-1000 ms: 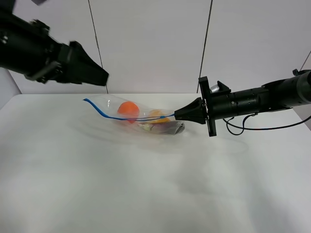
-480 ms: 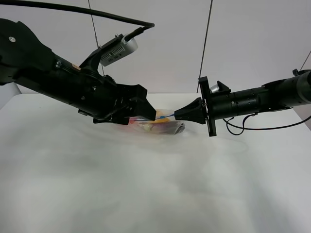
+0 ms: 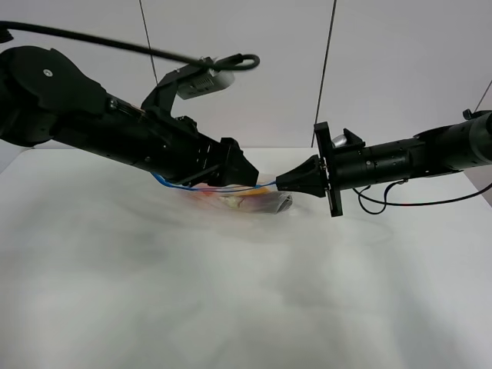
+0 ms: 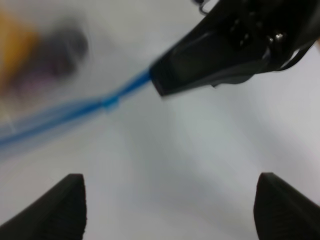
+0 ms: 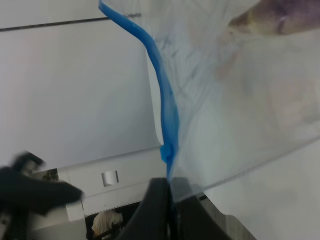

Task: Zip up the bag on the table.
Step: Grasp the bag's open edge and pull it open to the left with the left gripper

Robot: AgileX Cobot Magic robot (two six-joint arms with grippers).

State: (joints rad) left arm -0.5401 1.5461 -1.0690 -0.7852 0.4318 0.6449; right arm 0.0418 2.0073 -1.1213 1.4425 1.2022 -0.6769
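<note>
While the right hand (image 3: 280, 183) is pressed together on one end of the thin blue zip strip (image 5: 162, 90), the clear, crinkly plastic bag (image 3: 278, 204) of coloured produce (image 3: 242, 198) lies near the far edge of the plain white desk (image 3: 231, 300), about midway along it. The left hand (image 4: 172, 207), spread wide, hovers over the strip just beside that pinch. It should straddle the strip squarely, close on it, then slide away along it with the right hand anchoring.
</note>
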